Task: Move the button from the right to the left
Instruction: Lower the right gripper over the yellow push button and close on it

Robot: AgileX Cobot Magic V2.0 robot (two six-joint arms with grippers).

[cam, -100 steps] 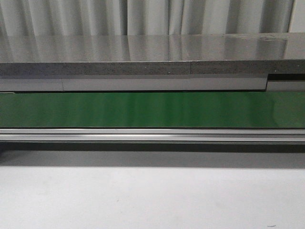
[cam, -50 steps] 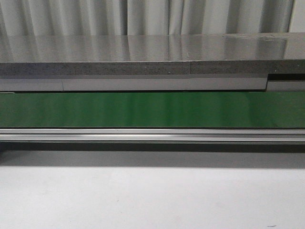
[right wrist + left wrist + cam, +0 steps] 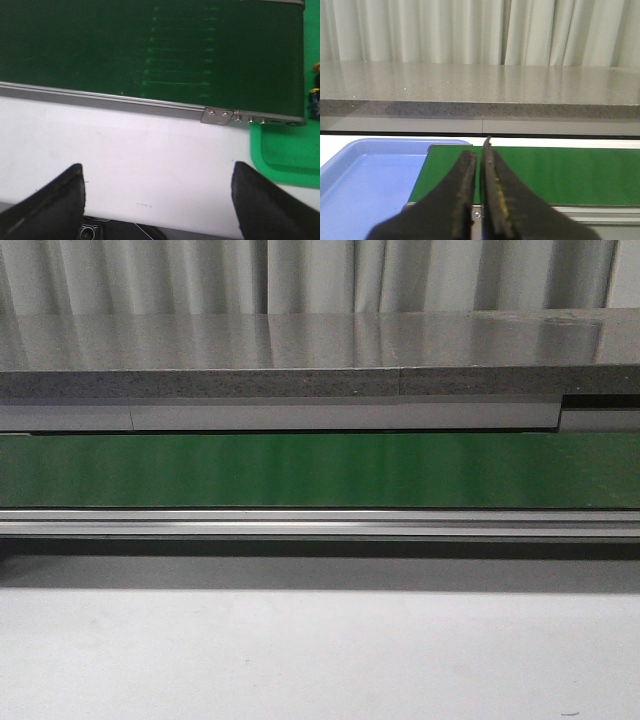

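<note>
We see a matte white surface [image 3: 320, 660], a glossy green belt [image 3: 320, 470] w/ aluminium rail, speckled grey counter [image 3: 300, 350], pleated curtains behind. Left claw [image 3: 480, 165] closed, empty, nr blue tray [image 3: 365, 185]. Right claw [image 3: 157, 195] wide apart, empty. Buttons [image 3: 315, 95] at green tray [image 3: 285, 150] edge, barely visible

Belt [image 3: 320, 470] bare, room above; rail [image 3: 320, 523] edges white table [image 3: 320, 660].

A green conveyor belt [image 3: 320, 470] runs across the far side of the white table [image 3: 320, 660], framed by a metal rail [image 3: 320, 523]. A blue tray [image 3: 365, 185] sits at the belt's left end, a green tray [image 3: 282, 150] at its right. Pale curtains [image 3: 320, 275] hang behind a grey counter [image 3: 300, 350].
</note>
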